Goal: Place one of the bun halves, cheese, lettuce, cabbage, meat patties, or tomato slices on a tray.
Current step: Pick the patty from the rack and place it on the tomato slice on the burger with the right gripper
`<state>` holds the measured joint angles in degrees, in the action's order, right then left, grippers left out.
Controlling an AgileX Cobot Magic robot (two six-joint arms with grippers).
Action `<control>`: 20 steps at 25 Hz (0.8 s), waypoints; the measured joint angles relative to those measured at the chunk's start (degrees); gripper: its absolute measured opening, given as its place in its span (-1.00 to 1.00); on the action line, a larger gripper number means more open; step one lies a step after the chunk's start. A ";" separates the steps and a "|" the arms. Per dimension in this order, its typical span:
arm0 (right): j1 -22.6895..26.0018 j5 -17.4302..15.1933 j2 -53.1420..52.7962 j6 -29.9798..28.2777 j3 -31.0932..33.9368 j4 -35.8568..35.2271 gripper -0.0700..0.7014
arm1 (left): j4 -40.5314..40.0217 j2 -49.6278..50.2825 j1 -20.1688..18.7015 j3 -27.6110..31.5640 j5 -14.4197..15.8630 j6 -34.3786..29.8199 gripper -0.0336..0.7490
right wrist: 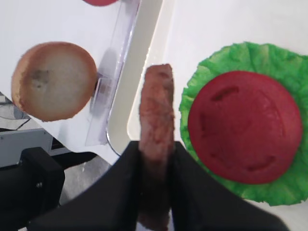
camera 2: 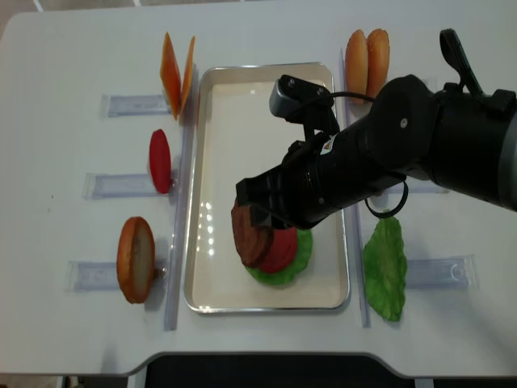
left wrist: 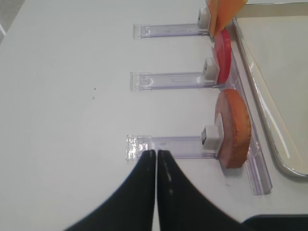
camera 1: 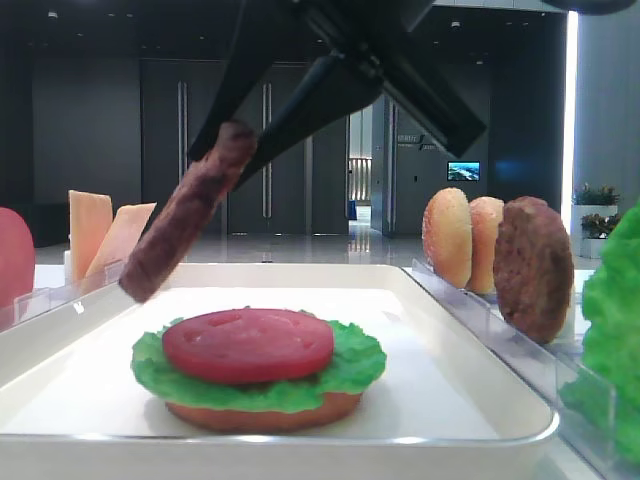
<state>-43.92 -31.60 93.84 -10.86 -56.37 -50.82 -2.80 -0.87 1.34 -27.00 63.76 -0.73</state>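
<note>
Patty (camera 1: 185, 215) in the grip of the right gripper (right wrist: 156, 159), its two dark fingers pressed against the brown disc's flat faces, hangs tilted above the white tray (camera 2: 212, 202), over the left side of the stack lying on it near the tray's front edge. That stack is a bun half (camera 1: 262, 410) at the bottom, a ruffled green lettuce leaf (camera 1: 258, 372) on it and a red tomato slice (camera 1: 247, 343) on top; in the right wrist view the held patty sits just beside the tomato slice, close to the tray's left rim. The left gripper (left wrist: 156, 163) hovers short of the white tabletop's front edge, its fingers pressed together on nothing, the tips pointing toward the end of a clear plastic rack (left wrist: 166, 143). A second bun half (camera 2: 136, 259) stands on edge in that rack, left of the tray. Farther back along the tray's left side stand a spare tomato slice (camera 2: 160, 161) and two cheese slices (camera 2: 176, 74) leaning together. On the right side, two more bun halves (camera 2: 366, 52) stand near the tray's back right corner, another patty (camera 1: 533, 268) stands just in front of them, and a second lettuce leaf (camera 2: 385, 267) stands near the front right corner.
</note>
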 joint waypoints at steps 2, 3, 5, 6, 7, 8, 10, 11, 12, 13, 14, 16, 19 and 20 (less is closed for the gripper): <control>0.00 -0.49 1.15 -1.07 0.00 -0.51 -0.50 | 0.00 0.00 0.00 0.00 0.00 0.00 -0.91; 0.05 -0.62 1.48 -1.30 0.00 -0.70 -0.50 | 0.00 0.00 0.00 0.00 0.00 0.00 -0.91; 0.40 -0.92 1.62 -1.73 0.00 -0.96 -0.50 | 0.00 0.00 0.00 0.00 0.00 0.00 -0.91; 0.61 -0.91 1.62 -1.94 0.00 -1.03 -0.50 | 0.00 0.00 0.00 0.00 0.00 0.00 -0.91; 0.97 -0.91 1.62 -2.09 0.00 -1.03 -0.50 | 0.00 0.00 0.00 0.00 0.00 0.00 -0.91; 1.30 -0.91 1.62 -2.16 0.00 -1.03 -0.50 | 0.00 0.00 0.00 0.00 0.00 0.00 -0.91; 1.75 -0.91 1.62 -2.42 0.00 -1.03 -0.50 | 0.00 0.00 0.00 0.00 0.00 0.00 -0.91; 1.92 -0.91 1.62 -2.48 0.00 -0.97 -0.50 | 0.00 0.00 0.00 0.00 0.00 0.00 -0.91; 1.92 -0.91 1.62 -2.48 0.00 -0.93 -0.50 | 0.00 0.00 0.00 0.00 0.00 0.00 -0.91; 1.92 -0.91 1.62 -2.55 0.00 -0.86 -0.50 | 0.00 0.00 0.00 0.00 0.00 0.00 -0.91; 1.92 -0.91 1.62 -2.55 0.00 -0.86 -0.50 | 0.00 0.00 0.00 0.00 0.00 0.00 -0.91; 1.92 -1.04 1.62 -2.55 0.00 -0.86 -0.50 | 0.00 0.00 0.00 0.00 0.00 0.00 -0.91; 1.92 -1.10 1.62 -2.55 0.00 -0.79 -0.50 | 0.00 0.00 0.00 0.00 0.00 0.00 -0.91; 1.92 -1.10 1.62 -2.55 0.00 -0.72 -0.50 | 0.00 0.00 0.00 0.00 0.00 0.00 -0.91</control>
<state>-42.00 -32.69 95.46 -13.41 -56.37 -51.54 -2.80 -0.87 1.34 -27.00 63.76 -0.73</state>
